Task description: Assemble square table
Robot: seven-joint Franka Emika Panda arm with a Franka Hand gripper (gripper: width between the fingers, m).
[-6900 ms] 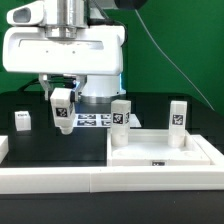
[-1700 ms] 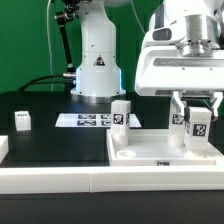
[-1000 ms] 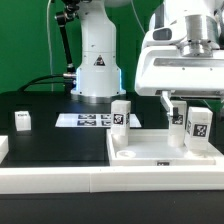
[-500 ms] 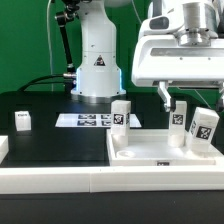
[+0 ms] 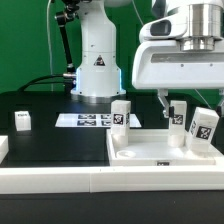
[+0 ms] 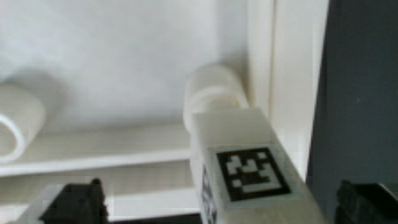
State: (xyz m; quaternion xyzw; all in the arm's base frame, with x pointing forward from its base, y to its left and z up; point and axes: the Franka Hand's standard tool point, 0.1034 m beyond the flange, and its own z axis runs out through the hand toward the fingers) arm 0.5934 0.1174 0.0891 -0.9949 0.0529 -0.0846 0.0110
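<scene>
gripper [image 5: 190, 100]: over the tabletop's end at the exterior view's right, jaws apart, clamped on nothing
fingers [image 6: 75, 200]: dark tips on either side of the tilted leg in the wrist view, gap on both sides, no contact visible
tilted leg [image 5: 203, 127]: below and between the open fingers, standing inside the tabletop close to its rim at the exterior view's right; top leans toward that side, tag faces the exterior camera
tilted leg seating: lower end close to the tray's corner wall in the wrist view; screwed in or merely resting, cannot tell
tabletop [image 5: 130, 162]: white square tray with raised rim, flat on the black table [image 5: 60, 145], in the exterior view's right half, small tag on its near wall
second leg [image 5: 177, 113]: upright, just behind the tilted leg and toward the exterior view's left of it; inside the tray or behind it, cannot tell
third leg [image 5: 121, 114]: upright near the tabletop's far corner at the exterior view's left, just beside the marker board
fourth leg [image 5: 22, 120]: alone on the table at the exterior view's far left, well apart from the rest
marker board [image 5: 88, 120]: flat on the table in front of the robot base
border rails [image 5: 50, 180]: long, white, along the table's near edge
</scene>
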